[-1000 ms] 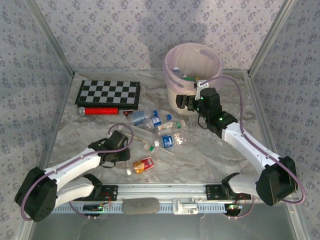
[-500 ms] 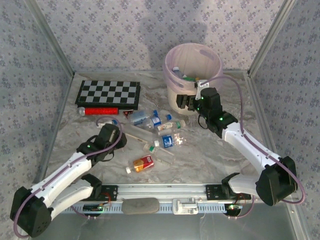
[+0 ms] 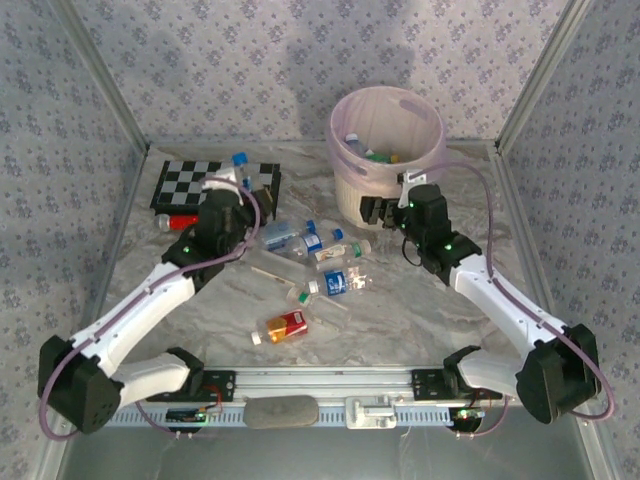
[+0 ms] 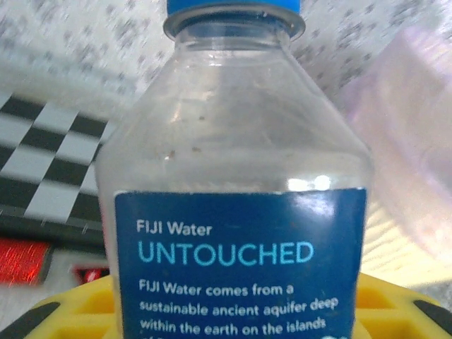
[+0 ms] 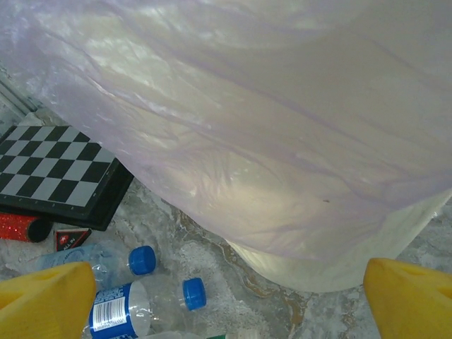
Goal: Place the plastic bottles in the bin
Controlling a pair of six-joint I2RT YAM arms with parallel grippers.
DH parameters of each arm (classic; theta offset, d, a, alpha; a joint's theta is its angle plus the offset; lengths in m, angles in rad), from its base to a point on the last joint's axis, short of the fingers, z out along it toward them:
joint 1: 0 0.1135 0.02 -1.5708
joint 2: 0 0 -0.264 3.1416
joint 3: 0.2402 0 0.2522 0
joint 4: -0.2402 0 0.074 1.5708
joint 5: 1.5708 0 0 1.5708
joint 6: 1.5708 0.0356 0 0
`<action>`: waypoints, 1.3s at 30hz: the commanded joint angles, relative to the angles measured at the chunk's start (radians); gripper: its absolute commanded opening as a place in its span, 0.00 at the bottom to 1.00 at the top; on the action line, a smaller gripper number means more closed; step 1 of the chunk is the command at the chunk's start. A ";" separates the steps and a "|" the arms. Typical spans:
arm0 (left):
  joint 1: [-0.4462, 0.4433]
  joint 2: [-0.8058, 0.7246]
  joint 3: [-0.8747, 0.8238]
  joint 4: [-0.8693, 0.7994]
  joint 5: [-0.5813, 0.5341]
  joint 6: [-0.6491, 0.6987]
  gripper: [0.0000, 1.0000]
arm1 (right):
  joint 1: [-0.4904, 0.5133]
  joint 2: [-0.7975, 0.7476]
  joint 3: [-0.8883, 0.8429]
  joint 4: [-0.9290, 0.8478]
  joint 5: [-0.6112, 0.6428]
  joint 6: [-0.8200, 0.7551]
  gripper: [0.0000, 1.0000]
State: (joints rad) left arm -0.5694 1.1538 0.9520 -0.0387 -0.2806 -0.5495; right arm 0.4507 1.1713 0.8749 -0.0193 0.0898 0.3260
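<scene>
bottle (image 4: 236,212) pinched in our left gripper (image 3: 229,190) may miss the bin (image 3: 348,196) if freed early; right gripper (image 5: 229,289) gapes wide.

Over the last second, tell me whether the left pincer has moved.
Yes. The left pincer moved forward, from short of the black-and-white chessboard to over its near edge, gripping a clear blue-capped plastic bottle.

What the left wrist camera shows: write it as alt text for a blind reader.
A clear plastic bottle with a blue cap and a blue FIJI Water label stands upright in the frame, close up, clamped in the yellow-fingered left gripper. Behind it are a chessboard and a red stick at left, the pink-lined bin at right.
</scene>
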 commanded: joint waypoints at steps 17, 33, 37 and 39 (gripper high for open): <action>0.002 0.578 0.864 -0.184 0.531 0.336 0.44 | -0.032 -0.071 -0.106 -0.040 -0.022 0.063 0.99; -0.126 1.128 1.703 -0.600 0.627 0.447 0.46 | -0.067 -0.129 -0.137 -0.068 -0.040 0.061 0.99; -0.127 1.180 1.749 -0.593 0.627 0.432 0.48 | -0.077 -0.143 -0.142 -0.072 -0.046 0.061 0.99; -0.126 1.193 1.749 -0.588 0.621 0.431 0.50 | -0.082 -0.147 -0.142 -0.074 -0.049 0.062 0.99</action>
State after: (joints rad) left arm -0.7021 2.3268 2.6591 -0.6025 0.3275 -0.1242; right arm 0.3775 1.0424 0.7460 -0.0799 0.0540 0.3779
